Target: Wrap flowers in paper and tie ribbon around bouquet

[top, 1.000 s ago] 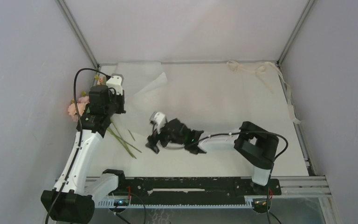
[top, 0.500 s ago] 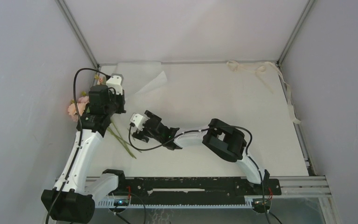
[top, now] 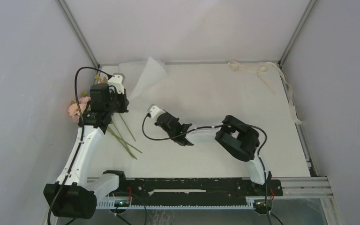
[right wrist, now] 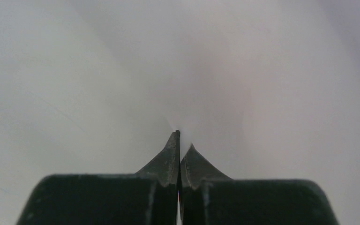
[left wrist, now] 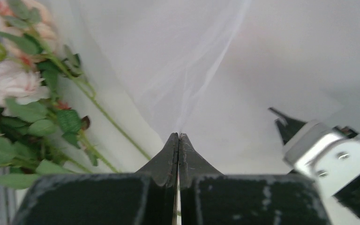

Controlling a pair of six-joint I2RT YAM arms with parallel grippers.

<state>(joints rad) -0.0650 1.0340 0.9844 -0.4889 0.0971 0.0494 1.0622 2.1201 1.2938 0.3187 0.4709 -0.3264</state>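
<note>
At the near edge the two arm bases sit side by side, and just beyond them the white table [top: 225, 103] lies bare across its middle and right, the widest open room in the enclosure. Left of that, the long thin green stems of the one small bunch of pale pink flowers with green leaves [top: 76, 108] slant toward the near side, while the blooms crowd the table's left edge beside the grey wall. The right gripper [right wrist: 178, 136] reaches across to the left of centre, its jaws pressed together against white sheet (whether any is pinched between them cannot be told). Close beside it, over the stems, the left gripper [left wrist: 178, 137] has its jaws closed on the single large, thin, translucent white paper sheet [top: 147, 77], which rises from the fingertips and stands up as a peaked fold toward the far left corner. Farthest off, one narrow cream ribbon [top: 258, 69] curls in the far right corner and trails down along the right edge, well apart from both grippers.
</note>
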